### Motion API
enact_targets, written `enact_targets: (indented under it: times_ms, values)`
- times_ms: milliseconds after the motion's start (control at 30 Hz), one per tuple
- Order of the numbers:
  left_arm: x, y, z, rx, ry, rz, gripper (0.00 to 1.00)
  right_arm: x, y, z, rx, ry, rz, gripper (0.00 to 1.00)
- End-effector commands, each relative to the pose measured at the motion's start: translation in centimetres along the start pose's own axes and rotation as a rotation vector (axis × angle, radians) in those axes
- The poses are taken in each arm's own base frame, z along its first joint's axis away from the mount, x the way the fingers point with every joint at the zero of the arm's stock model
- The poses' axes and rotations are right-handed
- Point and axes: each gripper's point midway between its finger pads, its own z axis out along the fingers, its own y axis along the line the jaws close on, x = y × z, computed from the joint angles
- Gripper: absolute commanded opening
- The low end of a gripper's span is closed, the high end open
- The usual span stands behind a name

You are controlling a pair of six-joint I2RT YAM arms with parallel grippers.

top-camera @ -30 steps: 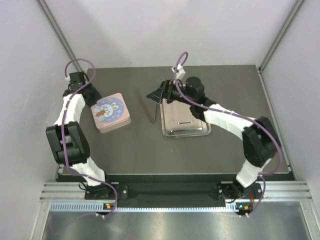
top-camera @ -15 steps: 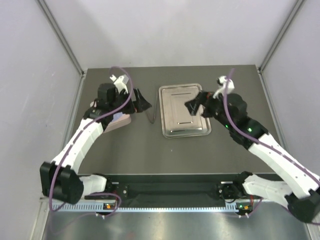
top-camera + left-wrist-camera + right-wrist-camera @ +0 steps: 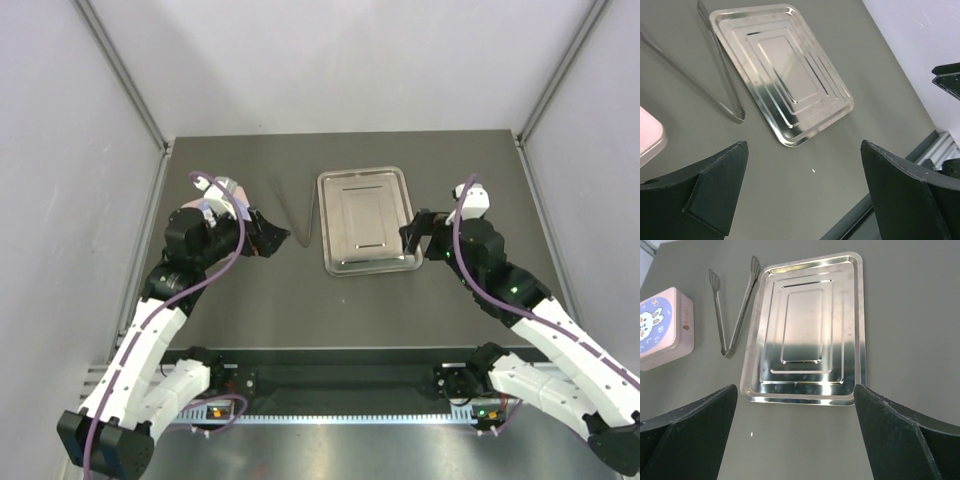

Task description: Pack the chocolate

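Both arms have drawn back toward the near edge of the table, and the left pincer and right pincer are now spread wide and empty. No chocolate shows anywhere: the steel tray lies bare and the pink tin sits lidded near the tongs, so packing looks finished.

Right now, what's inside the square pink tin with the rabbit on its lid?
Nothing of the inside shows. The square pink tin is closed, its blue rabbit lid covering whatever it holds. No chocolate shows on the rectangular steel tray either.
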Motion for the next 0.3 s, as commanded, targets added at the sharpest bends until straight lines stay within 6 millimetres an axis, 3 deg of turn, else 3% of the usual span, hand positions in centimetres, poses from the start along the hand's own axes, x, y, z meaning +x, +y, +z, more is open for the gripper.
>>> enact_targets:
  times_ms: [0, 267]
  values:
    - [-1.55, -0.11, -0.43, -0.01, -0.058, 0.068, 0.99, -1.03, -0.07, 0.06, 0.005, -0.037, -0.024, 1.0]
    - [-1.33, 0.47, -0.97, -0.054, -0.048, 0.071, 0.99, -0.76, -0.54, 0.15, 0.021, -0.046, -0.031, 1.0]
